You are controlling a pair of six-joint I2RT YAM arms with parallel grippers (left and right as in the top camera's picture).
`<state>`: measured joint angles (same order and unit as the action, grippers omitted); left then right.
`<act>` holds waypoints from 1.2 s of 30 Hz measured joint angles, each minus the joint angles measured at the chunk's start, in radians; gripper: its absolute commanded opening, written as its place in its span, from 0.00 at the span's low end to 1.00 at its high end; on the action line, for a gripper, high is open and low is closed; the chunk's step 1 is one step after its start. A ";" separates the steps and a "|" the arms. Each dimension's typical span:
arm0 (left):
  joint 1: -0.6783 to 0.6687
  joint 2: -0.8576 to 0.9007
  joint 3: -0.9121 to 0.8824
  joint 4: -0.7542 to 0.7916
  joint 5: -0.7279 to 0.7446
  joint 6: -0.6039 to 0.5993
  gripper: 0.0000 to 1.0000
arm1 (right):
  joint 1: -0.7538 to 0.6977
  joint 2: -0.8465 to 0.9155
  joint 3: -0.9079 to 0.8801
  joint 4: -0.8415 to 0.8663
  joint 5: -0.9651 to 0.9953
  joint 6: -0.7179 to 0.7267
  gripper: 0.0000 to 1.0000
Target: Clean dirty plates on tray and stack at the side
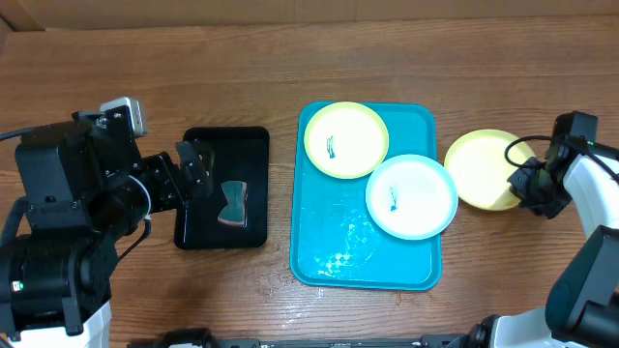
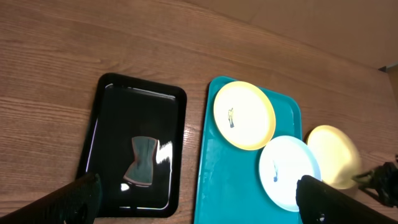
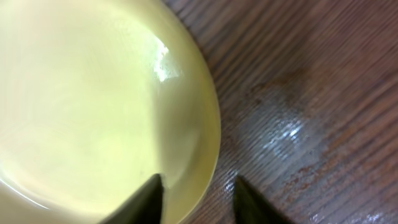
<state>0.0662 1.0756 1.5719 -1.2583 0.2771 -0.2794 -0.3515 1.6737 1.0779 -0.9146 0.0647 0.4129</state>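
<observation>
Looked down on a wooden desk point(image 1: 290, 58) with a turquoise tray point(image 1: 334, 261) at its middle. Found two plates on the tray, each marked with a small dark smudge: a pale yellow plate point(image 1: 346, 139) in the tray's far left corner, and a white plate point(image 1: 411, 196) against the tray's right edge, rims apparently touching. Found a second yellow plate point(image 1: 481, 169) off the tray, flat on the desk just beside the tray's right edge, with no smudge showing.

Made out the right gripper point(image 3: 196, 202) at that plate's right rim. Saw its jaws partway apart, one finger over the plate's bowl, the other over bare desk, with the rim between them and pinched by neither. Held nothing.

Made out the left gripper point(image 1: 193, 172) over the left edge of a black tray point(image 1: 256, 145), which sat just left of the turquoise one. Saw its jaws spread fully wide and empty. Spotted a sponge point(image 1: 233, 204) in the black tray's near half, long axis running far to near, lying right of the jaws and nearer than them.

Judged the white plate the closer dirty one for the right arm, just left across the clean plate. Judged the sponge within the left arm's reach.
</observation>
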 measured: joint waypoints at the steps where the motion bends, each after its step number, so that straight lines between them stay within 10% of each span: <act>1: 0.000 0.000 0.000 0.000 0.000 0.000 1.00 | 0.005 0.000 0.000 -0.006 -0.007 -0.003 0.48; 15: 0.000 0.000 0.000 0.000 0.000 0.000 1.00 | 0.077 -0.016 0.072 0.145 -0.370 -0.245 0.33; 31: 0.000 0.000 0.000 0.000 0.000 0.000 1.00 | 0.383 0.222 0.079 0.511 -0.106 -0.280 0.42; 36: 0.000 0.000 0.000 0.000 0.000 0.000 1.00 | 0.385 0.262 0.079 0.538 -0.129 -0.277 0.20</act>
<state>0.0662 1.0756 1.5719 -1.2579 0.2771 -0.2794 0.0330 1.9362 1.1564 -0.3767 -0.0639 0.1360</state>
